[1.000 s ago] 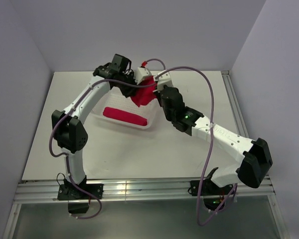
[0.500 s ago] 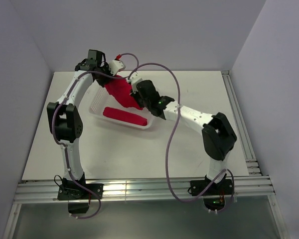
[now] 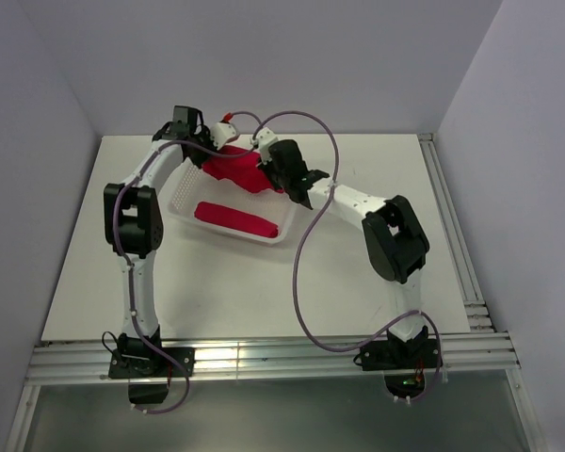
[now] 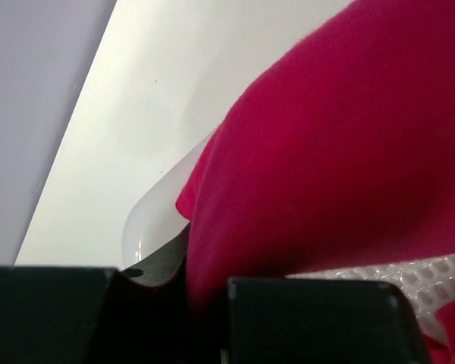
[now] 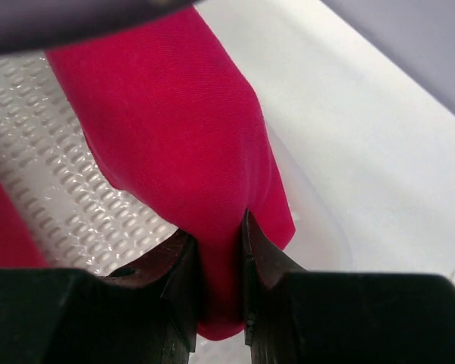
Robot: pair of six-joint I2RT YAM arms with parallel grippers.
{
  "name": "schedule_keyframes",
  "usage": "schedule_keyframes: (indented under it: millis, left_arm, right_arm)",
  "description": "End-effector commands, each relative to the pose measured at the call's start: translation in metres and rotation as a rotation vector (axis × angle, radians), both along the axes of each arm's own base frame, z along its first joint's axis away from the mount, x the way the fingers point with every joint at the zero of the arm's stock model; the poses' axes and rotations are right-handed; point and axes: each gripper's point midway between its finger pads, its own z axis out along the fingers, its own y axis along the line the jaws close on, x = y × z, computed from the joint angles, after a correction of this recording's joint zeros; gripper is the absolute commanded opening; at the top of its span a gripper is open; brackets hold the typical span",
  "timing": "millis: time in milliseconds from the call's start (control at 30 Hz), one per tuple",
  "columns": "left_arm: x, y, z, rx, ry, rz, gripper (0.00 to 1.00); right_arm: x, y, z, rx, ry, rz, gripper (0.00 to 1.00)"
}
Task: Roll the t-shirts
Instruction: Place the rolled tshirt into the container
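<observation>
The t-shirt I'm working on (image 5: 174, 129) hangs bunched between my two claws, lifted off the bottom of the basket, with its loose bulk sagging below and between them. My right claw (image 5: 221, 284) is pinching a thick fold of the red cloth, and a bit of it pokes out past the grip. My left claw (image 4: 205, 296) is nearly pressed together on another fold, which fills the gap between its jaws. The two claws sit close to each other. Beneath them, and a little back toward my bases, the other t-shirt (image 3: 235, 219) lies as a compact roll inside the white lattice basket (image 3: 183, 193), which rests on the bench (image 3: 358, 273). I judge this shirt is already rolled or folded up, and I'm lowering it into the basket. If either pinch holds only a thin layer, the cloth could slide free under its own weight and fall in a heap. The hanging end could catch the basket's rim or holes and drag the basket along. It could also brush the finished roll below my claws and loosen it.
</observation>
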Motion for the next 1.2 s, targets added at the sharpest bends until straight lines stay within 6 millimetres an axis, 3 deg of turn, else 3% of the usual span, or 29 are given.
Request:
schedule_keyframes:
  millis: [0,67,133,333,567,667,733,767,900,1167]
  left_arm:
    - [0.028,0.016,0.037,-0.031,-0.164,0.05,0.0]
    - [0.022,0.019,0.017,0.018,-0.166,0.026,0.0]
    - [0.019,0.023,0.015,0.066,-0.188,0.01,0.0]
    - [-0.016,0.034,-0.022,0.164,-0.127,-0.045,0.0]
    - [-0.03,0.038,-0.024,0.196,-0.102,-0.086,0.0]
    - [-0.04,0.04,-0.027,0.229,-0.056,-0.142,0.0]
    - [-0.048,0.043,-0.028,0.263,-0.017,-0.181,0.0]
    - [-0.051,0.046,-0.029,0.281,0.001,-0.19,0.0]
    - [-0.062,0.054,-0.034,0.333,0.081,-0.239,0.0]
    - [-0.079,0.065,-0.036,0.345,0.138,-0.287,0.04]
  right_arm:
    - [0.028,-0.029,0.026,-0.07,-0.109,-0.094,0.0]
    - [0.029,-0.034,0.018,-0.1,-0.104,-0.091,0.0]
    - [0.023,-0.036,0.005,-0.13,-0.083,-0.068,0.0]
    - [0.0,-0.04,-0.018,-0.207,-0.064,-0.027,0.0]
    - [-0.042,-0.016,-0.035,-0.204,-0.003,0.093,0.0]
    - [-0.066,-0.011,-0.04,-0.169,0.077,0.174,0.0]
    - [-0.072,-0.006,-0.041,-0.159,0.119,0.205,0.0]
    - [-0.079,-0.007,-0.049,-0.18,0.168,0.22,0.0]
    - [-0.087,0.004,-0.053,-0.168,0.239,0.284,0.0]
    - [-0.104,0.006,-0.073,-0.189,0.376,0.363,0.0]
